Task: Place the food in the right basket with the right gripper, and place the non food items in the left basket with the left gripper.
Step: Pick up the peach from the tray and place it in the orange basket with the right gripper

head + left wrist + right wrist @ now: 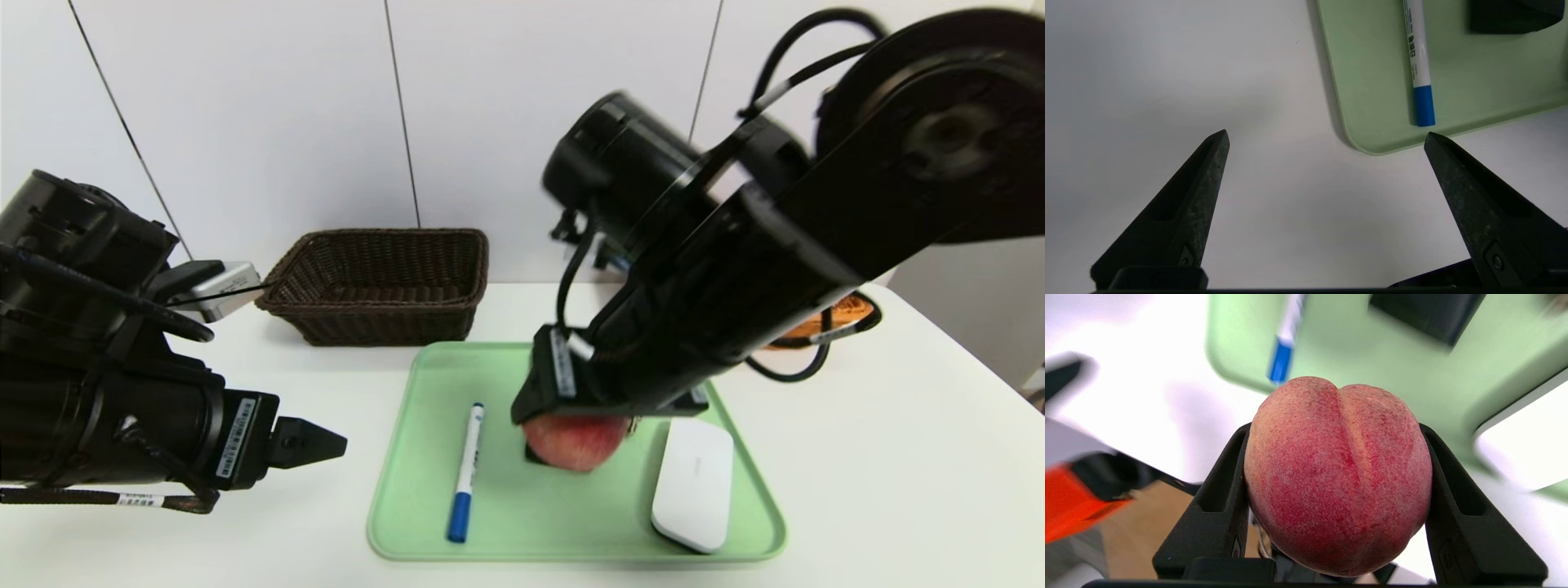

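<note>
My right gripper point(575, 431) is shut on the pink-red peach point(574, 447), holding it well above the green tray point(424, 506). In the right wrist view the peach point(1337, 473) fills the gap between both black fingers point(1224, 490). A white pen with a blue cap point(465, 472) lies on the tray's left half, and a flat white case point(694, 482) on its right. A black pouch point(1511, 16) lies behind the peach. My left gripper point(1327, 136) hangs open and empty over the bare table left of the tray. The dark brown basket point(380, 282) stands behind the tray.
The orange basket point(816, 328) is at the back right, mostly hidden by my right arm. The tray's near left corner point(1372, 143) lies close to my left gripper. A white wall rises behind the table.
</note>
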{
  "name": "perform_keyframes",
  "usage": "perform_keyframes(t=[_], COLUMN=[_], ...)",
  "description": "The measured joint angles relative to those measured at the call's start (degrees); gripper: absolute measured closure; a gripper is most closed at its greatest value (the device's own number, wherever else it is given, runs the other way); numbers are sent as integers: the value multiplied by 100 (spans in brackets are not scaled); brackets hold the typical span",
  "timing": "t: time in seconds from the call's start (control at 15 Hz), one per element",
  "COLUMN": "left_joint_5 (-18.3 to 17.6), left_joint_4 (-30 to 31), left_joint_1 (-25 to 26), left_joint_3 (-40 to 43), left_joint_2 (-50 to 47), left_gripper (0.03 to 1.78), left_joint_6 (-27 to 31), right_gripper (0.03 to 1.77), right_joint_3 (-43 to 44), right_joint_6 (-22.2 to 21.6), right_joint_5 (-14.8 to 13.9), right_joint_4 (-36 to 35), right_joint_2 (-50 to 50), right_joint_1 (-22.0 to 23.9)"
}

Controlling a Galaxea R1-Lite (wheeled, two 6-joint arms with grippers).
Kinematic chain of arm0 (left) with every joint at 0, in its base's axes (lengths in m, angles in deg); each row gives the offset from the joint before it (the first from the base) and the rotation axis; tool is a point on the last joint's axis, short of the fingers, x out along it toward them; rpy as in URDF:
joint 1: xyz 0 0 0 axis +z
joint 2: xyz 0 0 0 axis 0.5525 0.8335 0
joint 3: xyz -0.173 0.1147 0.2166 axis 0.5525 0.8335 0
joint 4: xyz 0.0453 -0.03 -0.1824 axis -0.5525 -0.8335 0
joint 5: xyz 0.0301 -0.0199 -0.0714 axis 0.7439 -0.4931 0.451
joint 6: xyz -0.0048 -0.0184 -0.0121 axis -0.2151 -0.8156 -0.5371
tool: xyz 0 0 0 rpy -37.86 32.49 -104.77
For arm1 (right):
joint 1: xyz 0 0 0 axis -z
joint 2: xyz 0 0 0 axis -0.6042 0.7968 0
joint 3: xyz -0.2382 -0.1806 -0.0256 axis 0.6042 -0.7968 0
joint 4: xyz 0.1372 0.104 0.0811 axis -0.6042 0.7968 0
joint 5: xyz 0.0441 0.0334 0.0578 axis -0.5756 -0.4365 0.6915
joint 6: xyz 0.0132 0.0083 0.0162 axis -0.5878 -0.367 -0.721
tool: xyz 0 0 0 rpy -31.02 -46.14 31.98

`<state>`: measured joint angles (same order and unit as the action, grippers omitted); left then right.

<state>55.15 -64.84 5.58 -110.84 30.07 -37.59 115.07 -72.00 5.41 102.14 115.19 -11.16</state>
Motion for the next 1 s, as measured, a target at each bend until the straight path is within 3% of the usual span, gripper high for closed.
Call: perform_keyframes(t=[0.2,0.53,0.73,1.0], left_joint_5=[-4,-9,-6,-6], left_joint_4=[575,678,761,967], left_joint_1=[2,0,2,2], left_joint_3=[-6,-102,-106,-106], left_joint_2=[52,182,194,202], left_gripper=[12,12,12,12], left_joint_6=[-127,-135,-166,-196], right_gripper=[66,67,67,67], right_joint_3=[0,-13,-17,-17], right_joint_6=[269,339,347,322], right_joint_5=[112,798,868,831], right_joint_4=[-784,-1783,-2324,-2928], right_joint_2=[-482,-305,232,970], right_joint_1=[1054,2943,3465,3771])
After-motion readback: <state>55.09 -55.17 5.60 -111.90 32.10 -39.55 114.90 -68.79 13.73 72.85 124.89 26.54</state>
